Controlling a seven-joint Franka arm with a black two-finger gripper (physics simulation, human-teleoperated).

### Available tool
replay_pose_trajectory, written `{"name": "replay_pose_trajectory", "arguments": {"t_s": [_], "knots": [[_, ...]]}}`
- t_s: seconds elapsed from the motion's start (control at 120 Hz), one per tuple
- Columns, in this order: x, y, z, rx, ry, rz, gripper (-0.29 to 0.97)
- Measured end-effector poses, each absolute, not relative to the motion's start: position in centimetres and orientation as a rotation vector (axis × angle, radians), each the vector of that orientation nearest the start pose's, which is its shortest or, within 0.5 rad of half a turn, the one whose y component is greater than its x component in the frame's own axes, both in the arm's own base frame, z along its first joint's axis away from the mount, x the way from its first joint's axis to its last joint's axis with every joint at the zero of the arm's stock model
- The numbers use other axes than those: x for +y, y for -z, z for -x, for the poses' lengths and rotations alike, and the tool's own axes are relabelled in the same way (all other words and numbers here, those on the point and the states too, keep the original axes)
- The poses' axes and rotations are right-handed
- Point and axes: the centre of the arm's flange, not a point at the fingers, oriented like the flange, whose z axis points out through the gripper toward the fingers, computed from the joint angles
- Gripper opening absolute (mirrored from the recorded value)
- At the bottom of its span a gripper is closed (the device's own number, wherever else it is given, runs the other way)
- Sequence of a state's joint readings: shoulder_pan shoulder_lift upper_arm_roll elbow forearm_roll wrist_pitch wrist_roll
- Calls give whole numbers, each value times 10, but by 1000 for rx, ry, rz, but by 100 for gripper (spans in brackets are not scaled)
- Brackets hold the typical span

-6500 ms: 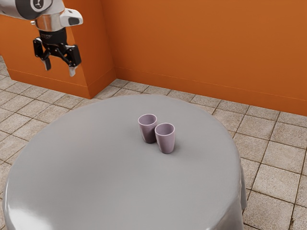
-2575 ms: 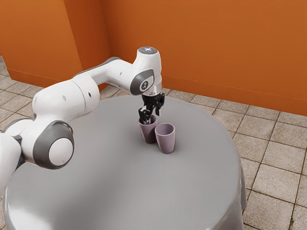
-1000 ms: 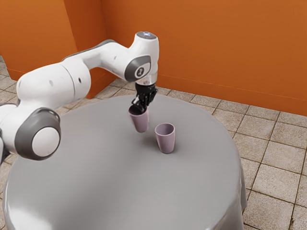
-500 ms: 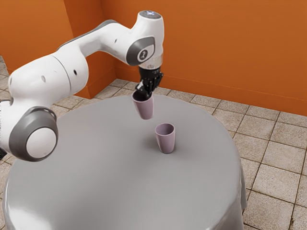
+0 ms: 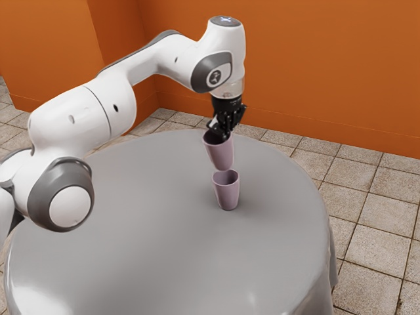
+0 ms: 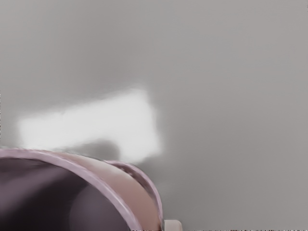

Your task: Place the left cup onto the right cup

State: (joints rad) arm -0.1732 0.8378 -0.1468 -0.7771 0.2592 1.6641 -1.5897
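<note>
The round grey cloth-draped worktop (image 5: pixel 131 249) carries the whole job, and my white jointed arm (image 5: pixel 131 85) reaches across it from the exterior view's left, toward its far edge. Two things matter here. The first is the lifted mauve cup (image 5: pixel 219 152), a smooth handleless tapered beaker, which hangs in the air clear of the worktop and leans a little. The second is the standing mauve cup (image 5: pixel 226 189), its twin, upright on the worktop nearer the far edge than the near one. In the exterior view the lifted cup's base sits just above the standing cup's open mouth; I cannot tell whether they touch.

My black claw (image 5: pixel 220 131) is pinched narrow on the rim of the lifted cup, gripping its wall. In the wrist view that rim (image 6: pixel 72 192) looms just under my hand, with grey worktop (image 6: pixel 216 72) beyond.

I judge this to be the carry ending and the placing beginning. The next move calls for squaring the lifted cup's base over the mouth below, righting the lean, and lowering slowly until it seats. Only then should I part the claw, straight and gently, so that neither cup tips.
</note>
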Motion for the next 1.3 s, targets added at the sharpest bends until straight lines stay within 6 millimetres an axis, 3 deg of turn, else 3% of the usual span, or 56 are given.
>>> {"name": "replay_pose_trajectory", "arguments": {"t_s": [0.392, 1.3], "knots": [[-175, -428, -750, -1874, 202, 2431, -10], [-175, -402, -753, -1885, 180, 2416, -10]]}}
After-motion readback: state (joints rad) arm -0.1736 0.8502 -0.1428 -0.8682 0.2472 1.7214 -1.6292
